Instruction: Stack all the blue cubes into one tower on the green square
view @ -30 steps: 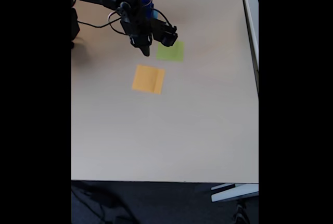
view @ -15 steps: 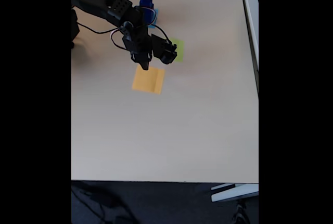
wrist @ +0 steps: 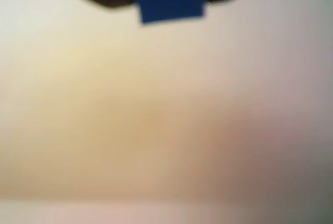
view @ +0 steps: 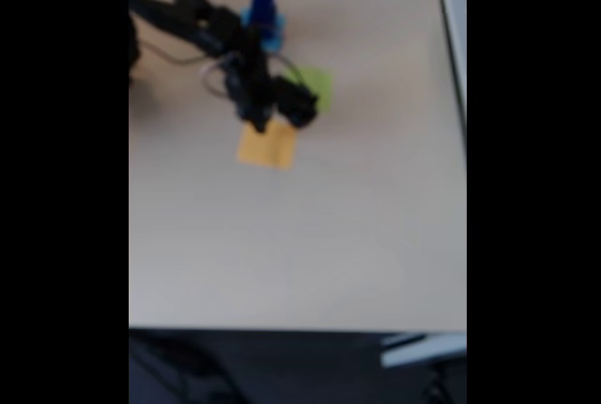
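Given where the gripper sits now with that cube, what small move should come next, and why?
Probably set down on the orange-yellow square and open. The wrist view shows a blue cube at the gripper, which hangs at the orange-yellow square's edge, while the tower stands off the green square.

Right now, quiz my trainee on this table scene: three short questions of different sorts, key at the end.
1. True or false: in the fixed view, the arm hides part of the green square.
2. Which coloured square lies nearest the bottom edge in the fixed view? A orange-yellow square; B green square; C red square.
3. In the wrist view, what colour is the cube at the top edge?

Key: 1 true; 2 A; 3 blue.
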